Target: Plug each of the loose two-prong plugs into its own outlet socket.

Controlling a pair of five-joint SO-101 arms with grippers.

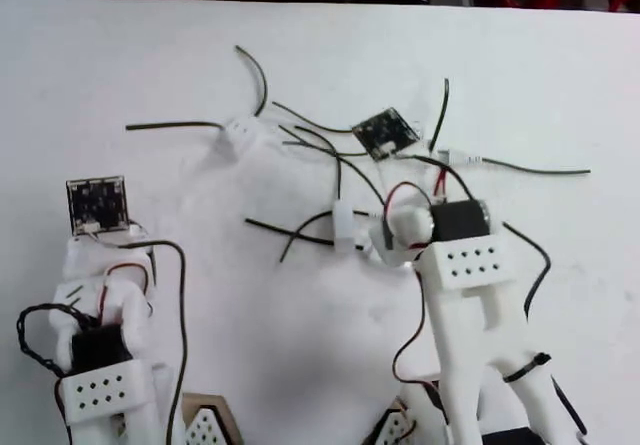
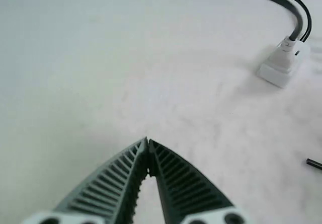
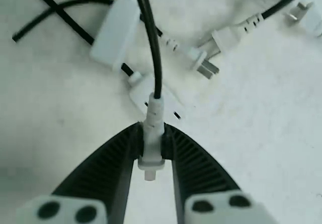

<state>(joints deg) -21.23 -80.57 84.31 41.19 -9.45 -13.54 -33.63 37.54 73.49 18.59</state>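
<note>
From above, the white desk (image 1: 520,75) carries a tangle of black cords (image 1: 330,150), plugs and sockets across mid-frame. The right end effector (image 1: 383,242) sits right of centre, just beside a white socket block (image 1: 345,227).

At the left wrist, the left end effector (image 2: 147,146) is pinched together on nothing, with a white connector (image 2: 280,65) well apart.

At the right wrist, the right end effector clamps a white plug (image 3: 152,114) by its body, just over a flat white socket (image 3: 163,100). A loose two-prong plug (image 3: 224,36) lies near.
</note>
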